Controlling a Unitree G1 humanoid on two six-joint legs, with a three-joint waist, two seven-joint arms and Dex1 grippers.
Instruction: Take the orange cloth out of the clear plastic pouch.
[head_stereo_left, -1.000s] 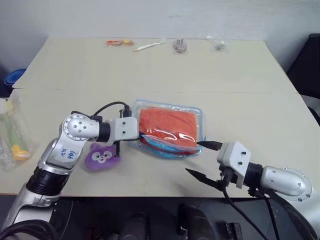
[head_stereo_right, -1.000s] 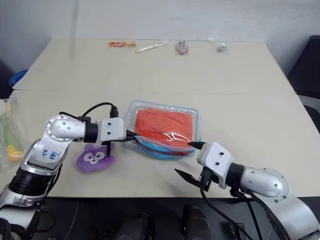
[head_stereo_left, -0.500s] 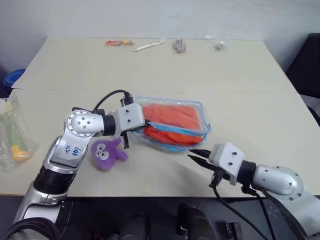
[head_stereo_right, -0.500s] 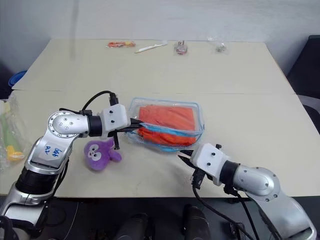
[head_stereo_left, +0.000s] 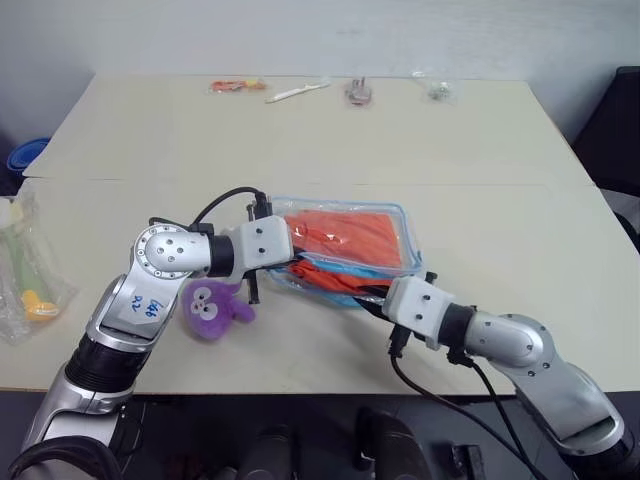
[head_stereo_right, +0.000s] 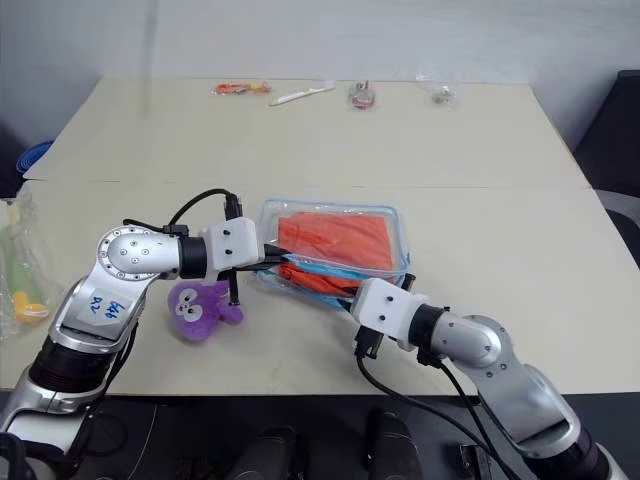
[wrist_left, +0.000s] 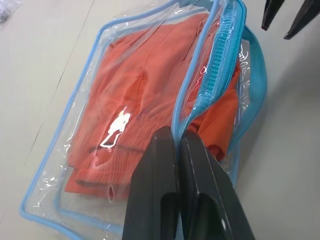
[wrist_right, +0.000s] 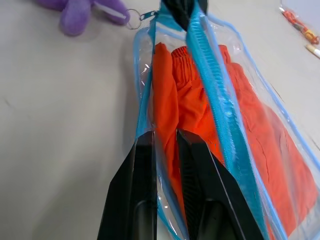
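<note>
The clear plastic pouch (head_stereo_left: 408, 236) with light blue trim lies mid-table, its zip mouth gaping. The orange cloth (head_stereo_left: 350, 232) is folded inside it (wrist_left: 140, 100). My left gripper (wrist_left: 175, 134) is shut on the pouch's upper blue lip (head_stereo_left: 292, 258), holding it off the table. My right gripper (wrist_right: 166, 135) has come from the front right to the open mouth (head_stereo_left: 372, 298). Its fingers (wrist_right: 142, 165) are almost together with a slim gap and hold nothing. One finger lines up outside the pouch's near wall, the other over the cloth.
A purple plush toy (head_stereo_left: 212, 305) lies just left of the pouch, under my left arm. A clear bag with a yellow-green toy (head_stereo_left: 25, 270) sits at the table's left edge. Small items (head_stereo_left: 300, 92) line the far edge. A dark chair (head_stereo_left: 620, 120) stands at the right.
My right gripper went from wide open to nearly shut and moved up and left to the pouch's mouth. The pouch's gripped lip now stands higher and the plush toy has shifted.
</note>
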